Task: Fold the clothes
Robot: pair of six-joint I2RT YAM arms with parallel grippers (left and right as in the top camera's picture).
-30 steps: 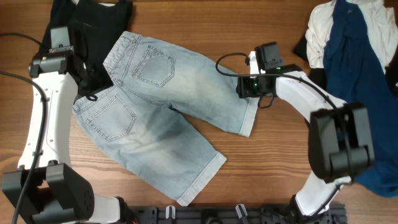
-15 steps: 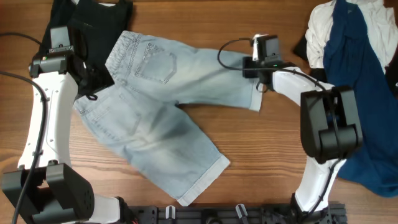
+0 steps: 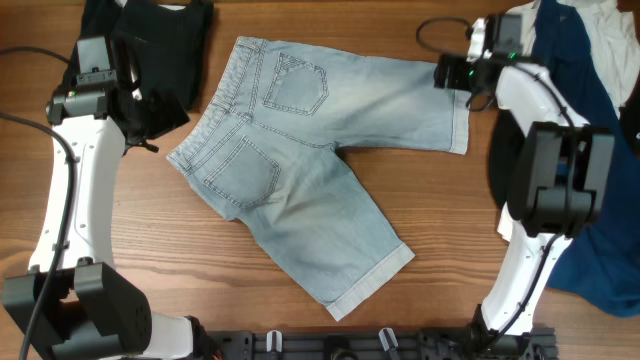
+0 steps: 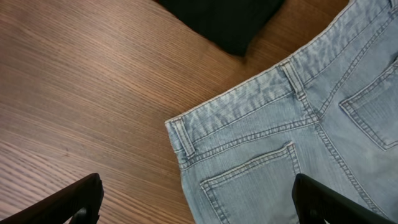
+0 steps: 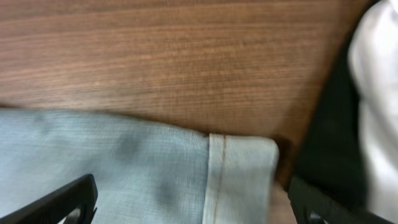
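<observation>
The pale blue denim shorts lie back pockets up on the wooden table. The waistband is at the upper left. One leg stretches right to its cuffed hem, and the other runs down to the lower right. My left gripper is open just left of the waistband corner. In the left wrist view, its fingers are spread over that corner and a back pocket. My right gripper is open over the upper leg's hem. The cuff lies between its spread fingers.
A black garment lies at the back left, close to the left gripper, and shows in the left wrist view. A pile of white and navy clothes fills the right side, with white cloth right next to the hem.
The right gripper has moved up and to the right with the upper leg's hem, dragging the shorts that way and straightening that leg. The waistband has slid away from the left gripper.
</observation>
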